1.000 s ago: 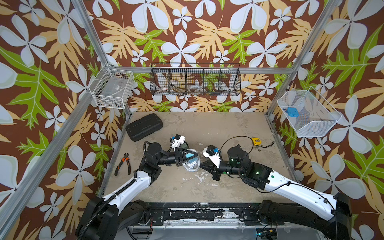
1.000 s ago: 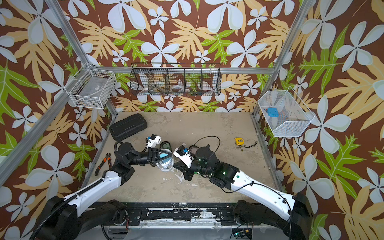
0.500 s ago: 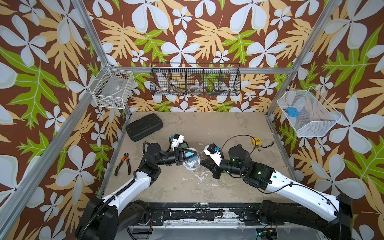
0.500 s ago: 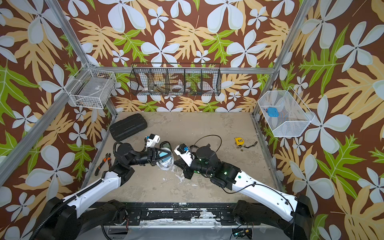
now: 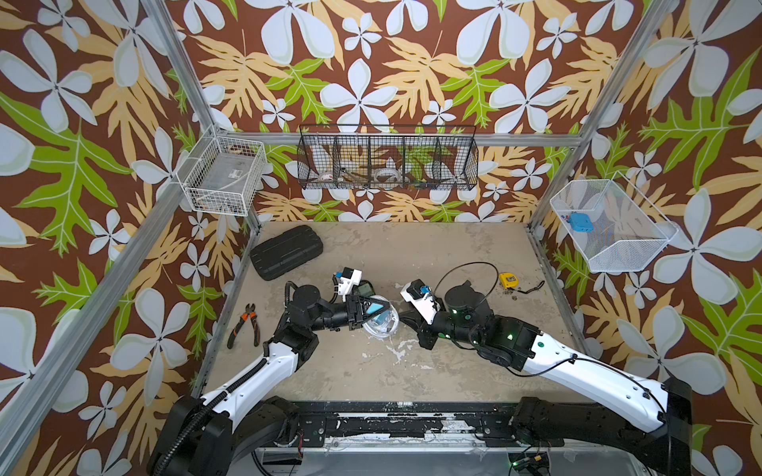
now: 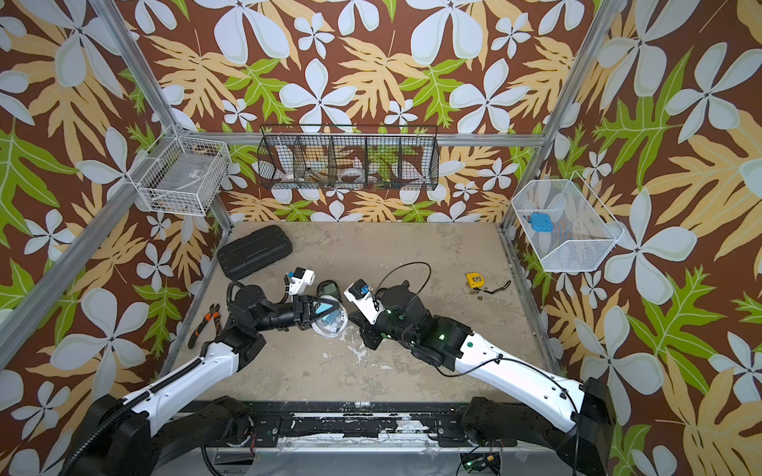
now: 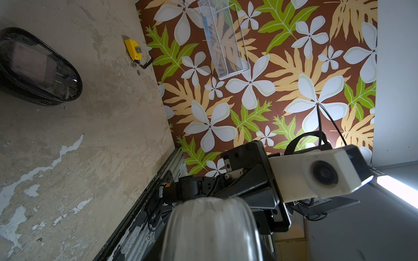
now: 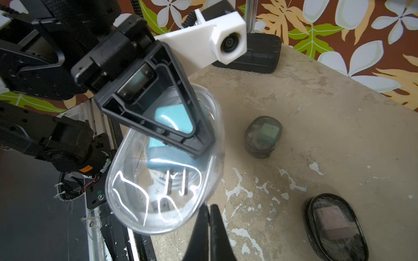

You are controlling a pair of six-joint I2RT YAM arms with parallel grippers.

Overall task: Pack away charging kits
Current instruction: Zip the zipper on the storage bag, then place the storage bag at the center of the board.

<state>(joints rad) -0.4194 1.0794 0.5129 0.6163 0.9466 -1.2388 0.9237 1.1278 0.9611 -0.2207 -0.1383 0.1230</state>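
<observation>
Gripping clear pouch (image 8: 162,194) w/ L gripper (image 5: 373,310), teal plug (image 8: 173,158) inside.
At pouch rim w/ R gripper (image 8: 209,218), jaws fully closed.

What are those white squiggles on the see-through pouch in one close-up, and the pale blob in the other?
Right wrist view: glare, light reflecting off the clear pouch; the teal plug block shows through it. Left wrist view: likely that same pouch, too near the lens to focus.

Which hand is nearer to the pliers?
Left. The left hand, gripping the pouch, is on the pliers' side of it; the right hand is on the pouch's far side.
</observation>
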